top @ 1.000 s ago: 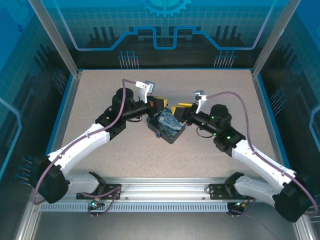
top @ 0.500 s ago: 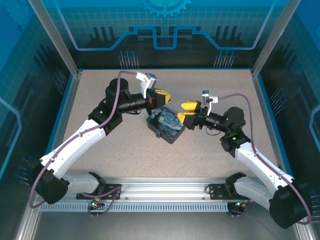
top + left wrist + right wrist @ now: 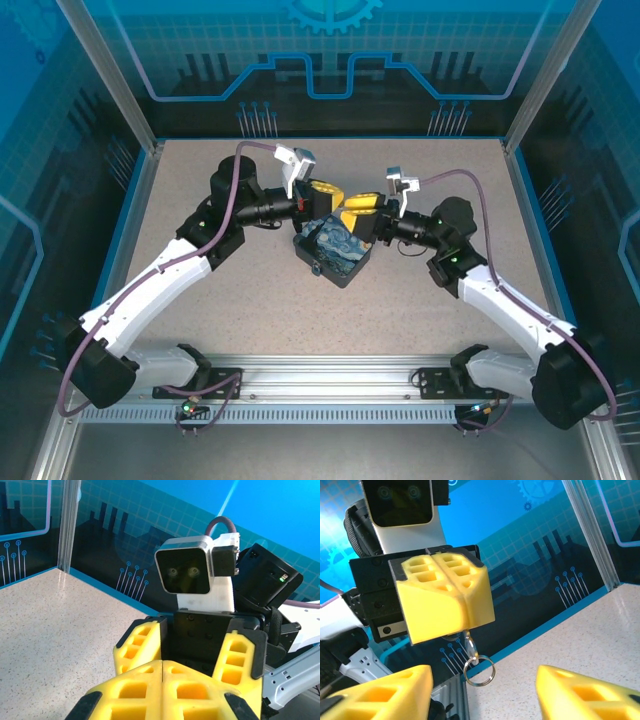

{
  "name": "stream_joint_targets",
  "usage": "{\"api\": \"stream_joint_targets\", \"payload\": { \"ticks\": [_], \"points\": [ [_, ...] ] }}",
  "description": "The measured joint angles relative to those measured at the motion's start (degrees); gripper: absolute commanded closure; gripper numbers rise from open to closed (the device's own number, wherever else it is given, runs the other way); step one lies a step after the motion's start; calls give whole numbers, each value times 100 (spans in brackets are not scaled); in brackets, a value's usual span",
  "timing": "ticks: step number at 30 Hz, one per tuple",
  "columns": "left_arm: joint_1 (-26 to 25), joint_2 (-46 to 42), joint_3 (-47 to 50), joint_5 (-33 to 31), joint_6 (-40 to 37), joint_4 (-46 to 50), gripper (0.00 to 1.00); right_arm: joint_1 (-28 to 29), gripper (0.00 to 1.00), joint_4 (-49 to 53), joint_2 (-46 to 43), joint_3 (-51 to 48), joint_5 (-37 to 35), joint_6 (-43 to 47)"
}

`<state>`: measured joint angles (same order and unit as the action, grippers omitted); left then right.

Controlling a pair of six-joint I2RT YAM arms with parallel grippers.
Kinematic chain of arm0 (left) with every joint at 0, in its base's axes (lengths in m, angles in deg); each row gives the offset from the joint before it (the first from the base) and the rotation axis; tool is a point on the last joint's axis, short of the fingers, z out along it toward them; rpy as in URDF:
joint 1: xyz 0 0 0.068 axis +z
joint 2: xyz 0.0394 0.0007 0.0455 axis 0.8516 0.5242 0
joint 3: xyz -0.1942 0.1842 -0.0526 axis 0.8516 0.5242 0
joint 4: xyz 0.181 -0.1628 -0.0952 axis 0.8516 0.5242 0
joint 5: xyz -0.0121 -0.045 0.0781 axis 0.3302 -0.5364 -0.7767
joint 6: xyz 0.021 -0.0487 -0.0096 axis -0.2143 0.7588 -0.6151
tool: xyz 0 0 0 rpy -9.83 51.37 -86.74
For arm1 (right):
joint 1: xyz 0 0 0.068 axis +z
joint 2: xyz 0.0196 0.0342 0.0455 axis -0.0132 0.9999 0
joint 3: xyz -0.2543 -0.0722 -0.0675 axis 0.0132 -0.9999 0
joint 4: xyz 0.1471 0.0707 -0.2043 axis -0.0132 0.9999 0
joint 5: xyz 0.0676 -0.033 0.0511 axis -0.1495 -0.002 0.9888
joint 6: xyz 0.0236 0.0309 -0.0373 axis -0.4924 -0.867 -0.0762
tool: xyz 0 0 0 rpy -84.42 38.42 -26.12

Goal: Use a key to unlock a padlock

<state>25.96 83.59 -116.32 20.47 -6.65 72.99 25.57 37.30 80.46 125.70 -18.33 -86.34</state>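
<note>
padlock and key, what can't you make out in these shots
- padlock: top view, too small to pick out near the tin, where both claws crowd in.
- key: right wrist view, its blade is hidden between the fingers of the shut left claw; its ring hangs below.
- right claw: right wrist view, open, its fingers cut off by the bottom edge.

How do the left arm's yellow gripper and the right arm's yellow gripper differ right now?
The left yellow gripper has its jaws pressed shut; the right yellow gripper has its jaws wide apart. The left pinches a silver link with a split ring dangling below; the right holds nothing. Both are blocky, yellow and face each other.
</note>
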Motion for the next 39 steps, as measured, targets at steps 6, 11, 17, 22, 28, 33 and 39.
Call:
{"api": "stream_joint_targets", "payload": {
  "ticks": [6,11,17,22,28,33,39],
  "points": [
    [0,2,0,2,63,-2,100,68,59,-35,81,57,-4,4],
    [0,2,0,2,63,-2,100,79,71,-85,149,111,-4,-4],
    [0,7,0,15,66,-2,100,105,80,-136,188,164,-9,-17],
    [0,20,0,35,66,-2,100,111,94,-181,188,164,-4,-13],
    [7,22,0,33,63,-24,100,111,100,-146,175,164,-48,-7],
    [0,22,0,15,44,-24,66,111,100,-28,96,164,-109,55],
    [33,-7,4,-264,55,20,42,109,100,638,-192,162,-339,382]
  ]
}}
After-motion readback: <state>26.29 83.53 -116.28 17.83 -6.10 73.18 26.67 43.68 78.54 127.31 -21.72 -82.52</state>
